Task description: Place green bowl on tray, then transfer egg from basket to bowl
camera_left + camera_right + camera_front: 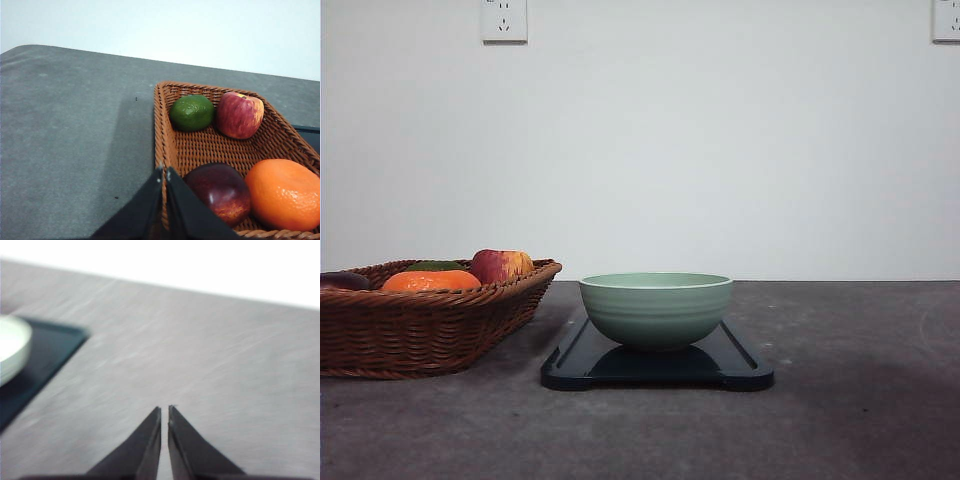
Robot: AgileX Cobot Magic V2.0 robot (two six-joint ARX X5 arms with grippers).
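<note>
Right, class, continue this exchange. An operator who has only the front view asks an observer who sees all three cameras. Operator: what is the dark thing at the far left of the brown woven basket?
Observer: It's a dark red-purple round fruit, lying right beside the orange fruit inside the brown woven basket.
Operator: And the green thing behind the orange one?
Observer: That's a dark green round fruit, next to the red-yellow apple.
Operator: Where is the left arm?
Observer: The left gripper is shut and empty, at the basket's rim next to the dark fruit.
</note>
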